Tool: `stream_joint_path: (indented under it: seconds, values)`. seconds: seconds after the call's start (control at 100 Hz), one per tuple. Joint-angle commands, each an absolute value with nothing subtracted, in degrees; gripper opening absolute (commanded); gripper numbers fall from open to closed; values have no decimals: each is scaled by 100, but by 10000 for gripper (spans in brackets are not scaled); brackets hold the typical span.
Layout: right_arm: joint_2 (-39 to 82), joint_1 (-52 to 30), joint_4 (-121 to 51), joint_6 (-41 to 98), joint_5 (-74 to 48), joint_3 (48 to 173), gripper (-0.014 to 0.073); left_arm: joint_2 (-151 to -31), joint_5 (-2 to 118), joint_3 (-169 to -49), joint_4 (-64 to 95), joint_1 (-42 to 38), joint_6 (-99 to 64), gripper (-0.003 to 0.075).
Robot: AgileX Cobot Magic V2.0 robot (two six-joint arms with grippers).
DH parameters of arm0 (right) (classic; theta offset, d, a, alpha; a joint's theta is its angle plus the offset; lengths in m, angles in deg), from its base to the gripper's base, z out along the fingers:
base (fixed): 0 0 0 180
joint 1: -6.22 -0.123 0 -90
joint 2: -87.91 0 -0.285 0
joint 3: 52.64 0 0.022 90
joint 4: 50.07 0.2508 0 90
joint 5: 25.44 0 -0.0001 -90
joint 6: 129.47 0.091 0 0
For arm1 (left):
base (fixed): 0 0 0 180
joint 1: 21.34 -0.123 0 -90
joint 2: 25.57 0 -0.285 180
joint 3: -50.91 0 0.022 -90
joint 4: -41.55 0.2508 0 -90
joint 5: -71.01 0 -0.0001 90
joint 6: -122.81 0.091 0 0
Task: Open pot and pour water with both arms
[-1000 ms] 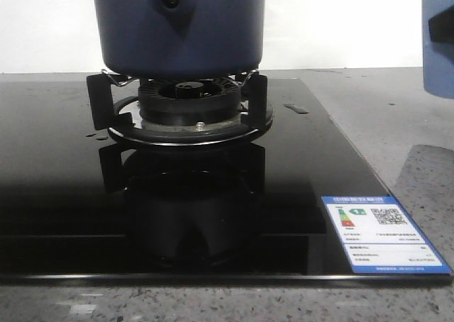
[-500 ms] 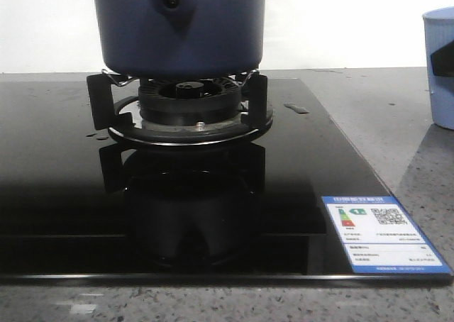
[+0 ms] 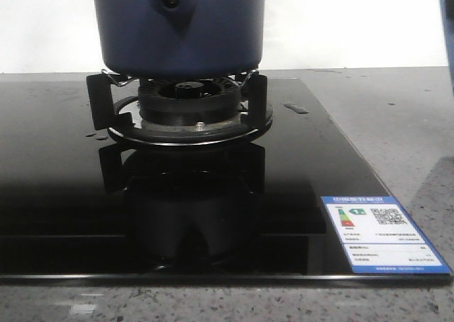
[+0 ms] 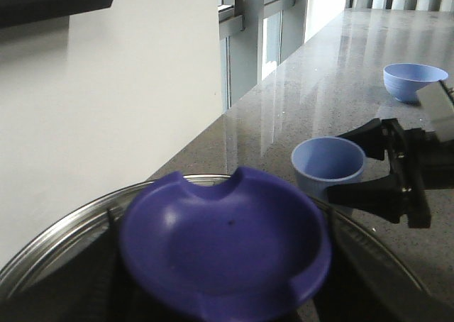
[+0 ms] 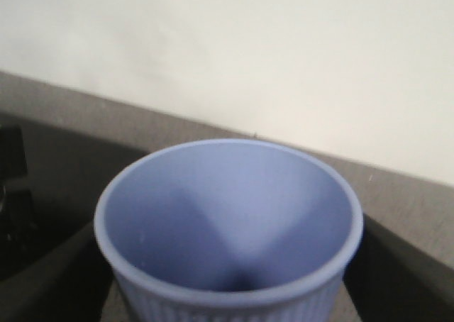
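Pot (image 3: 179,28) is seen standing on the burner (image 3: 186,98) of a black hob (image 3: 57,194), which lies on a grey counter (image 3: 404,116); only the dark wall and handle bracket show in the front view, the top being cut off. In the left wrist view the steel rim is seen low down, with the lid's purple knob within it; the pot is not seen to be open. The left pincer's dark fingers show at either side of the knob, gripping it.

The cup (image 4: 328,167) is gripped by the right pincer (image 4: 362,162), whose dark fingers (image 4: 355,191) are closed on the wall at either side. It is held upright, beside the pot and beyond its rim. In the front view almost nothing of it shows, only a sliver at the right edge.

The opening step is judged to be in hand. Once the pot is open, the cup must be carried over the rim and tipped, with the lid kept clear.

The cup's inside looks pale and bare; water cannot be made out in it. What is in the pot is hidden by the lid. A bowl (image 4: 415,81) stands farther off on the counter; its contents cannot be seen.
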State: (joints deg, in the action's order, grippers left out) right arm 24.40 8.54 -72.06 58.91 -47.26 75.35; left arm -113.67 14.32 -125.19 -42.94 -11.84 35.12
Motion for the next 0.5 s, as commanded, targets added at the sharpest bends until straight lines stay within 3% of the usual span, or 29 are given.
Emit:
stream_joint_path:
  seconds: [0.0,0.27,0.49]
  values:
    - [2829,904,-7112,5904,-5185,7680,553,-11291,1481,-12696,-4956,-1094,3560,312]
    - [2797,904,-7087,5904,-4978,7669,553,-11468,1443,-12696,-5115,-1086,3560,312]
    - [1948,904,-6923,5904,-6448,7669,553,-11468,1311,-12696,-5115,-1086,3560,312]
